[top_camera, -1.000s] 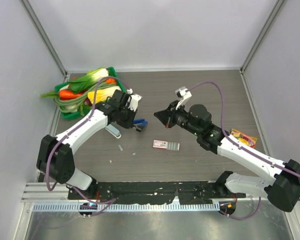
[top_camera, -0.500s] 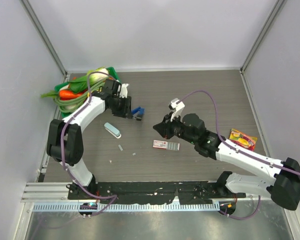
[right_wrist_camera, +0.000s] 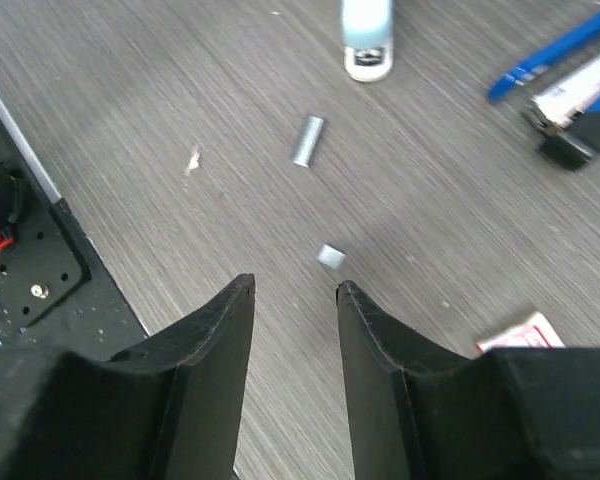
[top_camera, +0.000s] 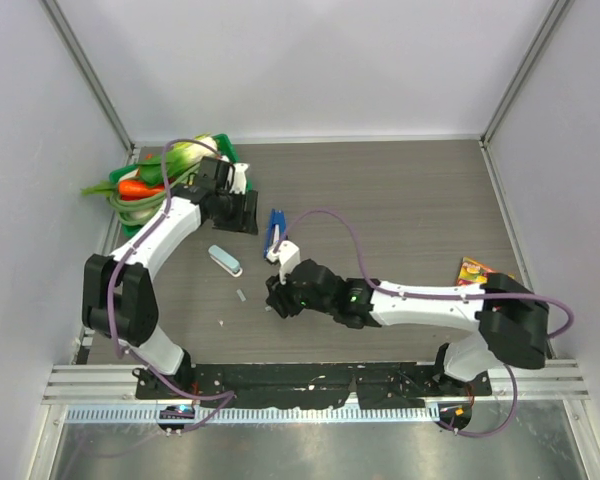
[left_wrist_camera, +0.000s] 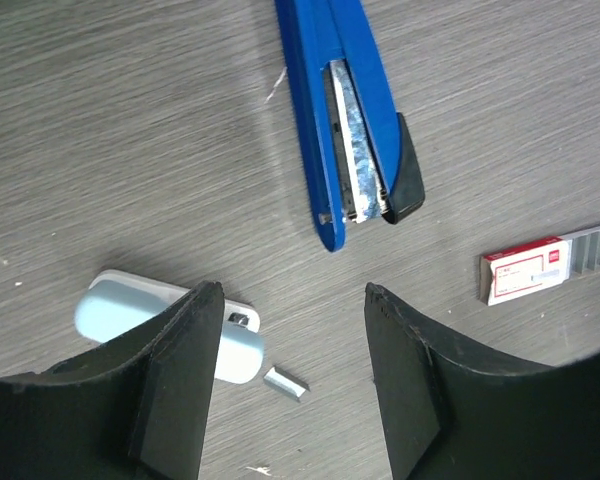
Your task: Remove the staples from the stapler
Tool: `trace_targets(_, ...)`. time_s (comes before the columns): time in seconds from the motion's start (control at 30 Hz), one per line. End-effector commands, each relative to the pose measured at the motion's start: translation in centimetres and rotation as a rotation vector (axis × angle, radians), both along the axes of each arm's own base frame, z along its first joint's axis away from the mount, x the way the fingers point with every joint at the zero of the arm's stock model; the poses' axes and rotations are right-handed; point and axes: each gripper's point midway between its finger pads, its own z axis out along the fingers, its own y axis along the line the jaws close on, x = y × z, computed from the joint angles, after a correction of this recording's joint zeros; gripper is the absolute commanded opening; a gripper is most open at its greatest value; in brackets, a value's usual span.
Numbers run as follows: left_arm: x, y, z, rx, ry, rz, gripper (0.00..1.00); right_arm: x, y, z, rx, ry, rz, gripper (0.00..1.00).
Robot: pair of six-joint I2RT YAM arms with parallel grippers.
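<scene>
The dark-blue stapler (top_camera: pixel 276 228) lies on the table with its arms apart, the silvery rail (left_wrist_camera: pixel 356 140) facing up. My left gripper (top_camera: pixel 242 212) stands open just left of it, touching nothing; in the left wrist view the stapler (left_wrist_camera: pixel 330 110) lies beyond the open gripper (left_wrist_camera: pixel 292 290). A short strip of staples (left_wrist_camera: pixel 286 383) lies on the table between the fingers. My right gripper (top_camera: pixel 275 298) is open and low over the table, nearer the front. Ahead of its fingertips (right_wrist_camera: pixel 238 292) lie a tiny staple piece (right_wrist_camera: pixel 331 256) and a longer strip (right_wrist_camera: pixel 308 140).
A pale-blue oblong (top_camera: pixel 225 260) lies left of the stapler. A pink-and-white box (left_wrist_camera: pixel 525 270) lies to the right, hidden under the right arm from above. A green basket (top_camera: pixel 130 228) of vegetables sits at the back left. A snack packet (top_camera: pixel 485 275) lies far right.
My left gripper opened and let go of the stapler, which now lies on the table. The right arm swung left and toward the front edge, and its gripper opened.
</scene>
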Motion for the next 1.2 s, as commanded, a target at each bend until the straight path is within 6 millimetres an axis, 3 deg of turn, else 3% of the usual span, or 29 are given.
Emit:
trace_targets(0.0,-1.0,1.9,2.6,0.015,-0.056,-0.008,0.62,0.2,4.0,2.1,0.02,-0.06,-0.004,0.46)
trace_targets(0.03,-1.1,2.3,3.2,0.023,-0.071,-0.011,0.62,0.1,4.5,0.1,-0.03,-0.044,0.0,0.47)
trace_targets(0.1,-2.3,3.3,4.8,0.064,-0.1,-0.037,0.62,0.5,5.7,0.0,-0.059,-0.033,-0.012,0.48)
trace_targets(0.27,-4.8,6.5,6.4,0.167,-0.155,-0.044,0.64,1.5,8.0,-3.1,-0.237,0.007,-0.006,0.49)
trace_targets(0.37,-6.3,8.1,7.2,0.179,-0.17,-0.03,0.65,1.8,9.3,-3.0,-0.25,0.011,0.009,0.5)
trace_targets(0.5,-8.1,9.8,7.6,0.187,-0.154,-0.015,0.66,2.1,9.9,-4.5,-0.302,0.011,0.017,0.49)
trace_targets(0.77,-10.4,10.8,7.3,0.195,-0.13,-0.034,0.67,2.8,10.3,-6.7,-0.374,-0.003,0.007,0.5)
trace_targets(1.17,-10.7,10.8,7.8,0.17,-0.127,-0.019,0.67,4.3,10.6,-9.0,-0.432,-0.053,-0.025,0.54)
